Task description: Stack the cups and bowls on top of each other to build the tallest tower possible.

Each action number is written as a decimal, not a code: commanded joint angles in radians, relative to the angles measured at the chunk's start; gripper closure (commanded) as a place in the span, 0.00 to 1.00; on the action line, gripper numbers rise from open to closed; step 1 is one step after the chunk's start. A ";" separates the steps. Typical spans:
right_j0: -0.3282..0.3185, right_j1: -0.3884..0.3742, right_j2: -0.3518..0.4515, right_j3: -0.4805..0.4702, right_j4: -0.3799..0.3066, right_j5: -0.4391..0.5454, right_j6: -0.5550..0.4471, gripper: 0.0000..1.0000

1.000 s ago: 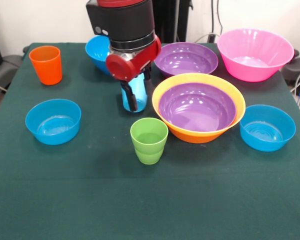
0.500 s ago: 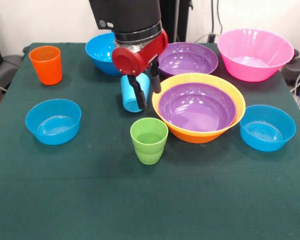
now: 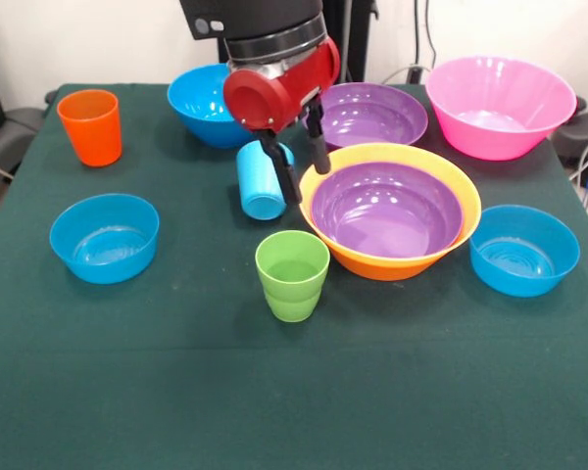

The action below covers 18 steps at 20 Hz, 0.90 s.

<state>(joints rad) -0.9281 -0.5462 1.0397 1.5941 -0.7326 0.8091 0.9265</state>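
The light blue cup (image 3: pixel 260 186) lies tipped on its side on the green cloth, left of the large orange-yellow bowl (image 3: pixel 372 266). A purple bowl (image 3: pixel 387 211) is nested in that bowl. My gripper (image 3: pixel 307 184) hangs just right of the fallen cup, over the orange-yellow bowl's left rim, open and empty. The green cup (image 3: pixel 292 274) stands upright in front of the blue cup. The orange cup (image 3: pixel 89 126) stands at the far left. No tower stands apart from the two nested bowls.
A second purple bowl (image 3: pixel 367 113) and the pink bowl (image 3: pixel 500 106) sit at the back right. Blue bowls sit at the back behind the arm (image 3: pixel 198 103), at the left (image 3: pixel 105 238) and at the right (image 3: pixel 524 250).
The gripper was around the upright light blue cup; it rose and moved right, and the cup tilted and fell onto its side, free of the fingers.
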 commanded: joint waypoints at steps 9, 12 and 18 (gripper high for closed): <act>0.058 0.076 0.025 -0.049 -0.109 0.206 -0.707 0.00; 0.067 0.099 0.026 -0.062 -0.093 0.263 -0.820 0.00; 0.075 0.104 0.017 -0.067 -0.058 0.247 -0.826 0.00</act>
<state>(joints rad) -0.9027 -0.5025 1.0683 1.5743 -0.7617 0.9491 0.4196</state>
